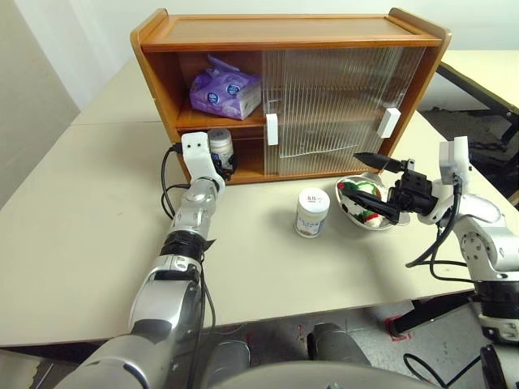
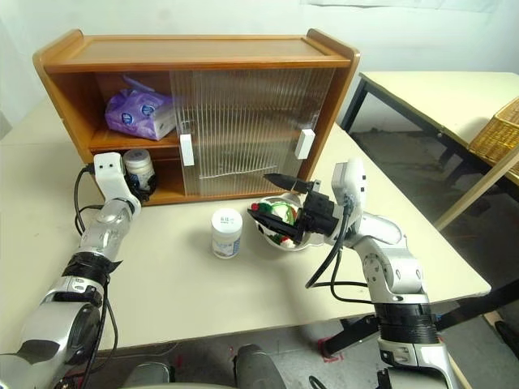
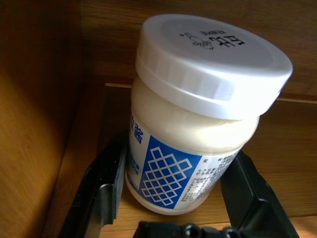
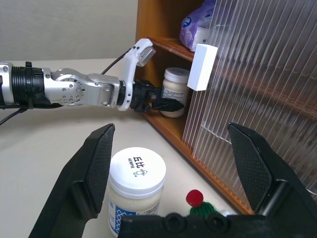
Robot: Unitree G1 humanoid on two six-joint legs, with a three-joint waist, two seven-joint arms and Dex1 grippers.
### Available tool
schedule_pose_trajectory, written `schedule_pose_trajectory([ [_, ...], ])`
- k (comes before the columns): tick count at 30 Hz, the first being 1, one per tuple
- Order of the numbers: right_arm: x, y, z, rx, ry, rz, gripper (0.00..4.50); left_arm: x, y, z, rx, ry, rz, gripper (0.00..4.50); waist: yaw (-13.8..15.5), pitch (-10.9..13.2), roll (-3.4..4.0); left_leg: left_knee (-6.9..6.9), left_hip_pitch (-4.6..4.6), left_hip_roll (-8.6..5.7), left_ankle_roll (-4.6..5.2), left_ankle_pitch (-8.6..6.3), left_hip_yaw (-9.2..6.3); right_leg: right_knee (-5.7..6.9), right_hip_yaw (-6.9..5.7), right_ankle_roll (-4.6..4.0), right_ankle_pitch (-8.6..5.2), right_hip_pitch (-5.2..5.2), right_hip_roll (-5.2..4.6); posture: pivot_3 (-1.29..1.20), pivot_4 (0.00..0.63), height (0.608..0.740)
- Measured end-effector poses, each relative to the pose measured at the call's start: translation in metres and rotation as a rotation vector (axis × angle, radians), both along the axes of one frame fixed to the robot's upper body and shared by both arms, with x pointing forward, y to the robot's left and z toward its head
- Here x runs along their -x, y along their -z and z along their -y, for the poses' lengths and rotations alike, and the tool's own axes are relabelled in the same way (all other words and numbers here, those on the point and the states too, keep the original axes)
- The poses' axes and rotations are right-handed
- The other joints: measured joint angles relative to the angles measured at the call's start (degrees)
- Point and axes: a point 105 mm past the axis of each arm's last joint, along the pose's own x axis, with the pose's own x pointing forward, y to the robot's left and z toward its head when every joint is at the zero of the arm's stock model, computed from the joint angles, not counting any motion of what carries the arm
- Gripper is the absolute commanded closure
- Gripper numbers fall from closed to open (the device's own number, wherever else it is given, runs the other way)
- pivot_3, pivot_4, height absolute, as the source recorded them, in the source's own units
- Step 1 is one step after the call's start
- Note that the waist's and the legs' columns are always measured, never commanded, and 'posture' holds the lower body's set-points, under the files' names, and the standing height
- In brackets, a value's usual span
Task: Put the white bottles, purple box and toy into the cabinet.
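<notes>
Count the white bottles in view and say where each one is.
2. One white bottle is on the cabinet's lower shelf at its open left end, between the left gripper's fingers. The other bottle stands on the table, left of the bowl. The ribbed doors may hide more.

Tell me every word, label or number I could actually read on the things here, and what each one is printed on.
"KEWPIE": on the lid of the white bottle on the table, beside two larger characters, "丘比".
Lid of the white bottle in the left gripper: small embossed print, too faint to read.
Both bottles' blue labels: print too small to read.
Purple box: round marks, lettering blurred.
</notes>
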Motion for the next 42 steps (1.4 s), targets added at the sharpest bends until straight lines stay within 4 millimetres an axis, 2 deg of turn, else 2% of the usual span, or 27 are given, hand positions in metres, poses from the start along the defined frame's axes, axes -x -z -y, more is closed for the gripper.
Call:
schedule_pose_trajectory([
  [6, 0.000, 0.000, 0.000, 0.000, 0.002, 0.001, 0.00, -0.006, 0.002, 0.008, 0.000, 0.015, -0.013, 1.43, 0.0, 0.0, -0.02, -0.02, 0.00, -0.01, 0.25, 0.14, 0.00, 0.01, -0.01, 0.67, -0.18, 0.06, 0.00, -0.19, 0.000, 0.740],
  [11, 0.001, 0.000, 0.000, -0.001, 0.003, -0.001, 0.00, -0.012, -0.005, 0.016, -0.002, 0.035, 0.001, 1.43, -0.7, 0.0, -0.03, -0.07, -0.03, -0.01, 0.26, 0.14, 0.00, 0.00, 0.00, 0.76, -0.21, 0.06, 0.00, -0.19, 0.000, 0.740],
  [30, 0.001, 0.001, -0.002, -0.003, 0.001, -0.004, 0.00, -0.007, 0.002, 0.021, -0.012, 0.062, 0.006, 1.43, -1.0, 0.0, -0.05, -0.14, -0.21, -0.01, 0.27, 0.10, 0.00, -0.06, -0.01, 0.68, -0.17, -0.01, 0.00, -0.18, 0.000, 0.740],
  [34, 0.001, 0.001, -0.002, -0.002, -0.002, -0.003, 0.00, -0.007, 0.000, 0.024, -0.031, 0.081, 0.015, 0.05, -1.0, 0.0, -0.05, -0.14, -0.22, -0.01, 0.27, 0.10, 0.00, -0.07, -0.01, 0.67, -0.16, -0.01, 0.00, -0.18, 0.000, 0.740],
  [42, 0.002, 0.001, -0.003, -0.001, -0.010, -0.003, 0.00, -0.007, -0.009, 0.027, -0.047, 0.100, 0.056, 0.02, -1.0, 0.0, -0.04, -0.14, -0.21, -0.01, 0.27, 0.10, 0.00, -0.06, 0.00, 0.68, -0.17, 0.00, 0.00, -0.18, 0.000, 0.740],
])
